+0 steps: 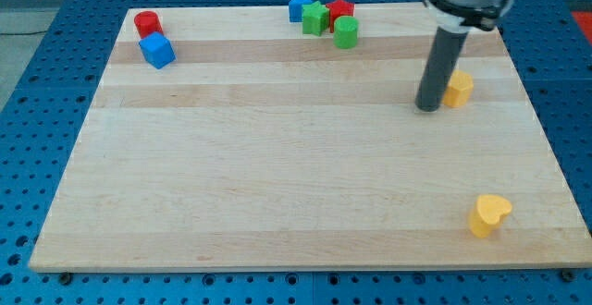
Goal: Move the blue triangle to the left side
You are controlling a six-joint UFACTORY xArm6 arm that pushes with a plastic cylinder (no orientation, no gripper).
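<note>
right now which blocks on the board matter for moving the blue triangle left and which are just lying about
Belongs to the job:
- blue triangle, at the view's top in the cluster
- my tip, far to its right, beside the yellow block

Just lying about:
- green star
- red block
- green cylinder
- red cylinder
- blue cube
- yellow heart
- the yellow block

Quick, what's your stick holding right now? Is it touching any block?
My tip: no gripper here, so it holds nothing. It stands right beside the yellow block at the view's right, possibly touching it. The blue triangle is far off, at the view's top.
</note>
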